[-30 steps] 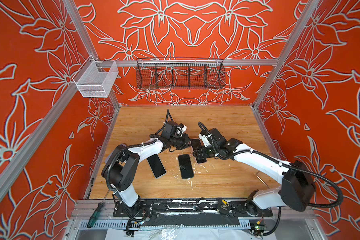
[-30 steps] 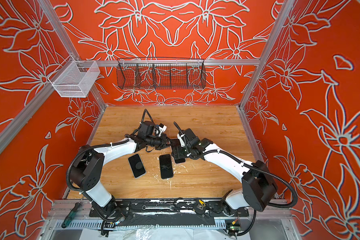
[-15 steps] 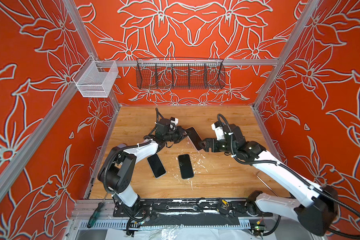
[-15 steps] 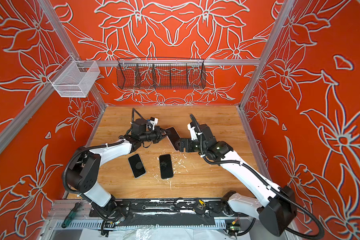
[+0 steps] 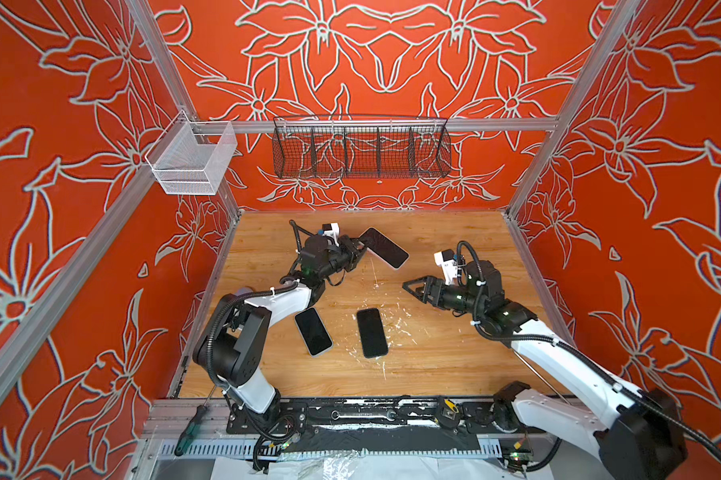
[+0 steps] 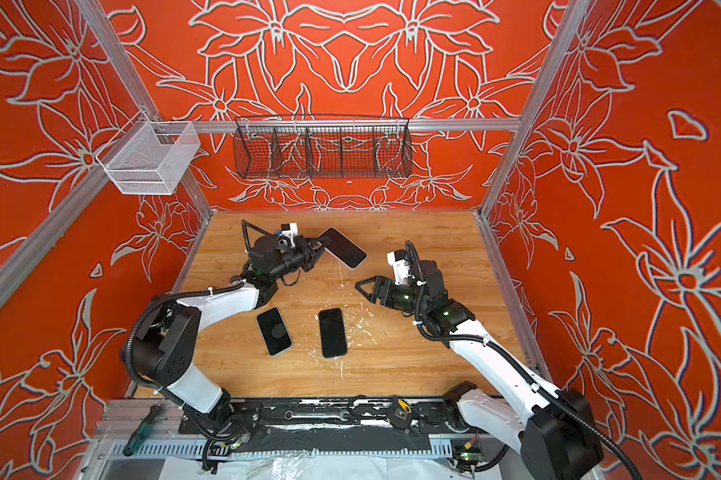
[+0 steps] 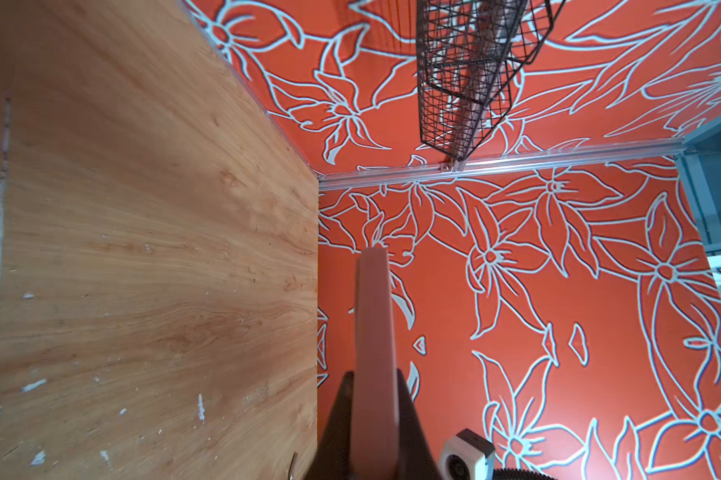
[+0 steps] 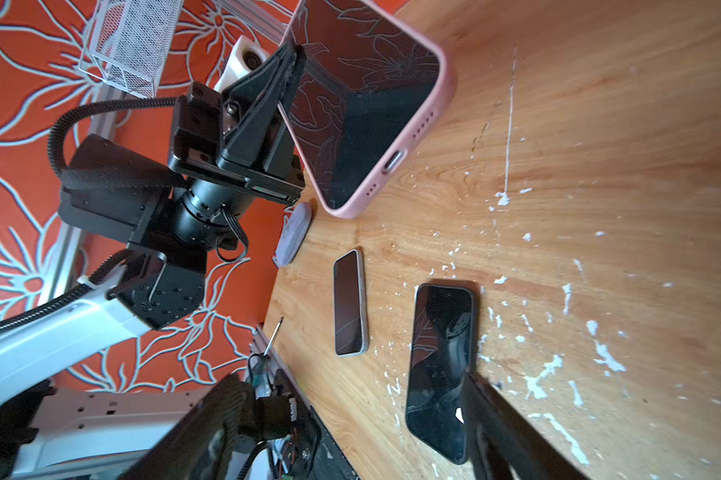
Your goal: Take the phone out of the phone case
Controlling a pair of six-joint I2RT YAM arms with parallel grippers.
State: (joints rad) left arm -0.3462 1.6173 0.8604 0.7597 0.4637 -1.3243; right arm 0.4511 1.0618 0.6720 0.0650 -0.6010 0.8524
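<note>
ok so progress check: basically nothing is finished on this one. The phone [image 8: 363, 104] is still sitting fully inside the pink case [image 8: 445, 87], with the screen flush in the rim all the way round and no corner popped.

What is done, as far as I can tell, is the pickup. The left gripper [image 5: 361, 246] is pinching one end of the cased phone and holding it up off the table [image 5: 433, 365], upper middle of frame in both top views. The right gripper [image 5: 411, 286] sits right of centre, well apart from it, with its jaws spread and nothing between them. So my guess is the actual peeling is all left to do, and the free arm has to come in and work the case off.

What each view adds:
- The right wrist view is the only one showing the screen and the charging port cutout, so it's the one proving the phone is in there. Its own fingers [image 8: 500, 419] show wide apart low in frame.
- The left wrist view only gets the pink edge [image 7: 373, 332] end on, squeezed between dark fingers [image 7: 411, 419], and no screen at all.
- Both top views give the layout, plus a light-edged phone [image 5: 313, 331] and a dark phone [image 5: 372, 332] lying flat lower centre. I can't tell if those two are cased or bare
</note>
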